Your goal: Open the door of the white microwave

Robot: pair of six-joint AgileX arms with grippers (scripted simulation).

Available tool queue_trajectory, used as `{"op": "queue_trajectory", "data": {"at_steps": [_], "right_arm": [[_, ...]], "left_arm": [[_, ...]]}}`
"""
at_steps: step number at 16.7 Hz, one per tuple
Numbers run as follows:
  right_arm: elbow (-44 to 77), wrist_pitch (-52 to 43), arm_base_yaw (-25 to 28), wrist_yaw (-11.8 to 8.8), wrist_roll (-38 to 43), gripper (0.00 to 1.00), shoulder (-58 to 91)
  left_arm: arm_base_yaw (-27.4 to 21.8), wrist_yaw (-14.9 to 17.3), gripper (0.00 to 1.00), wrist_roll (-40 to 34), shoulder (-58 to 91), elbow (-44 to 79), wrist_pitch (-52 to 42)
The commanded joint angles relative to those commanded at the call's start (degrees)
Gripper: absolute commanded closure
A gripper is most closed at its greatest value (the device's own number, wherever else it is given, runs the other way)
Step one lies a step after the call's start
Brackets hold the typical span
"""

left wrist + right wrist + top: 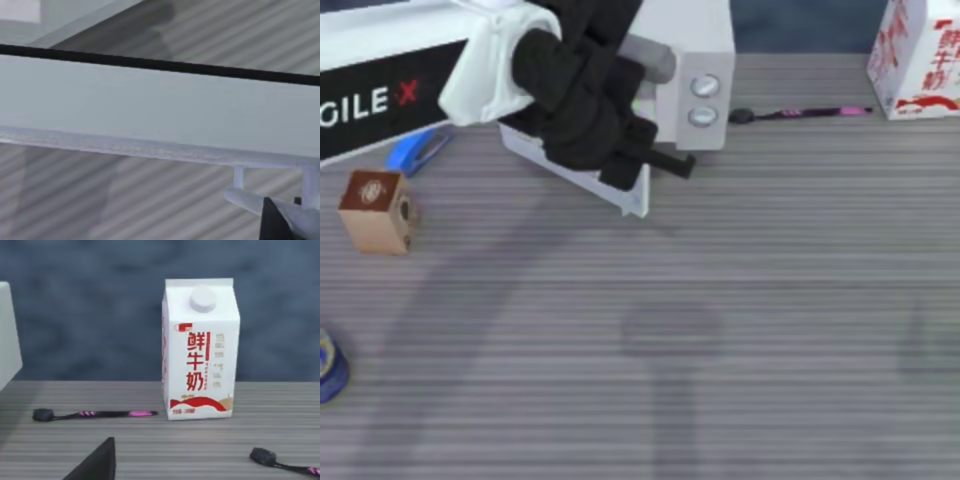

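From above, the large boxy white microwave (692,60) sits at the far edge of the grey striped worktop (720,330). Its flat white door (582,172) is swung out at an angle. The left gripper (665,160) sits at the door's free edge; whether it grips cannot be told.

The left wrist view shows the door's handle (260,200) just beside a dark fingertip (272,222).

The right wrist view shows a white milk carton with red print (200,347) beside a black-and-pink toothbrush (92,414).

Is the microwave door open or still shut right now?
Partly open. In the top view the door angles out from the white microwave front, its free edge swung away, with the left gripper at that edge.
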Motion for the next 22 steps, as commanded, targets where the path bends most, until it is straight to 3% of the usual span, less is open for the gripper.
{"op": "queue_trajectory", "data": {"at_steps": [18, 22], "right_arm": [[0.0, 0.0, 0.0, 0.0, 0.0, 0.00, 0.0], [0.0, 0.0, 0.0, 0.0, 0.0, 0.00, 0.0]], "left_arm": [[0.0, 0.0, 1.00, 0.0, 0.0, 0.0, 0.0], [0.2, 1.3, 1.00, 1.4, -0.9, -1.2, 0.3]]}}
